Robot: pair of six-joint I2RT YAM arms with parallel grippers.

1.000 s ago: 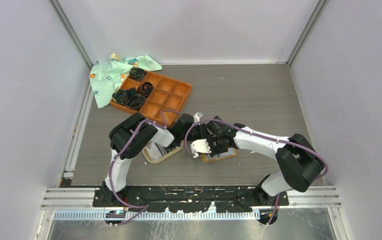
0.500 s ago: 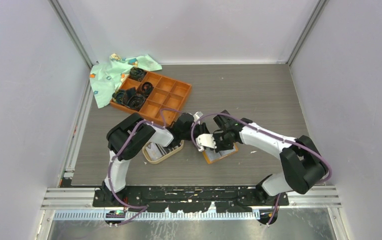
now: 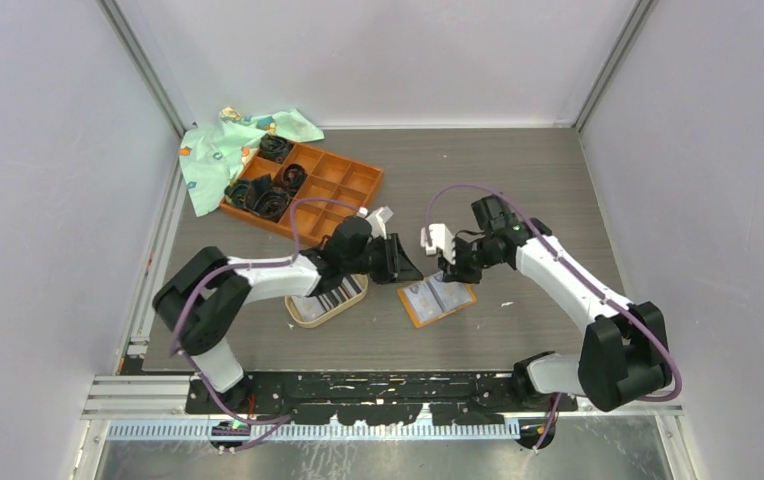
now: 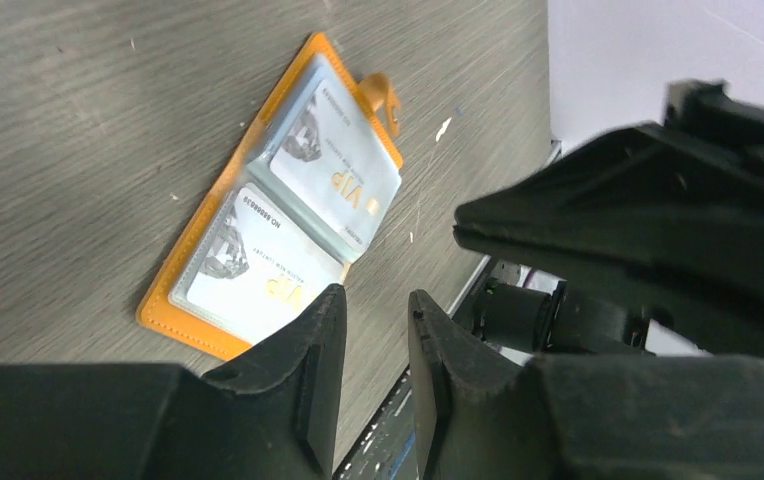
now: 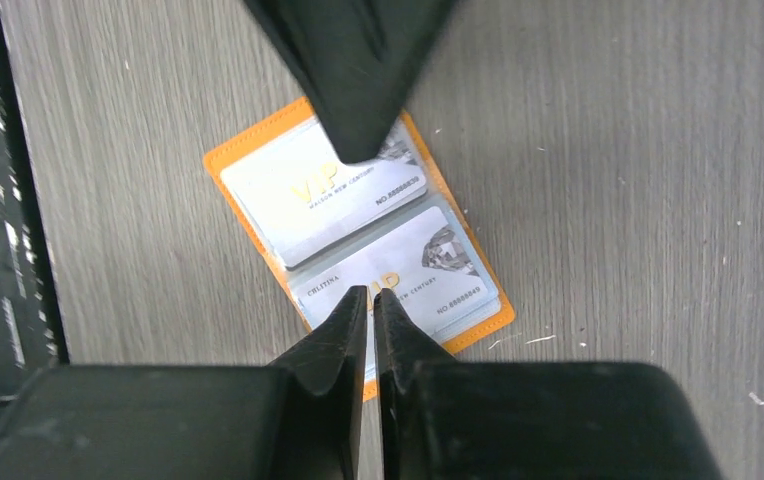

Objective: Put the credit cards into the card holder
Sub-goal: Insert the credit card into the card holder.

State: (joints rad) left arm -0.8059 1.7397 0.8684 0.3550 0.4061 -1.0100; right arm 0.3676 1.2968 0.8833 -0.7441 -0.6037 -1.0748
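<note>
only from the wrists: "vip" and "no.8888…" on credit cards [image 5: 358, 195] inside open card holder [image 5: 220, 162], by worktop's near edge. only from above: striped cards [image 3: 336, 294] in oval dish [image 3: 298, 318]. left gripper [image 4: 373, 300] narrowly spread, right gripper [image 5: 370, 295] parted a slit, both empty.
</note>
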